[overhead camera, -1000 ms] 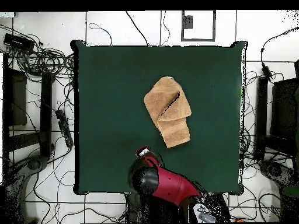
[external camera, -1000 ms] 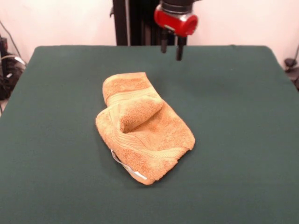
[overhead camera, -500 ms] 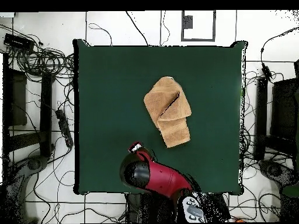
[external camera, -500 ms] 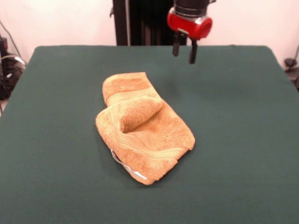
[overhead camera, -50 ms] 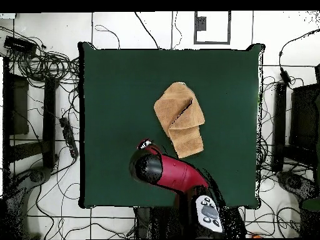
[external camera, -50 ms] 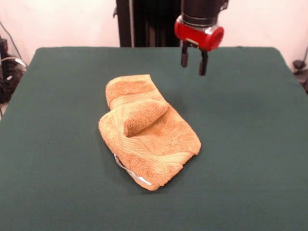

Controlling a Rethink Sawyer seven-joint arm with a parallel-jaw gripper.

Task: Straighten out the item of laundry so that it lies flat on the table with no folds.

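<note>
Since a second ago: gripper (external camera, -50 ms: 194, 61) shifted rightward beyond the towel (external camera, -50 ms: 146, 127), closer to it; towel itself unmoved.

Front view: orange-tan towel crumpled near the middle of the table (external camera, -50 ms: 250, 144), one flap doubled over its centre into a raised hump, a white label (external camera, -50 ms: 130, 172) peeking from under its near edge. Red-collared gripper poised above bare felt beyond the towel's far right side, not touching; two dark fingers (external camera, -50 ms: 184, 57) parted with a narrow gap, gripping nothing.

Overhead view: towel (overhead camera, -50 ms: 180, 119) folded into overlapping layers, a diagonal crease across it. Arm (overhead camera, -50 ms: 169, 173) just beside the towel's lower corner, jaws hidden beneath it.

Likely soft, light, limp terry; best pinched at the loose edge of the folded-over flap, then peeled outward.
</note>
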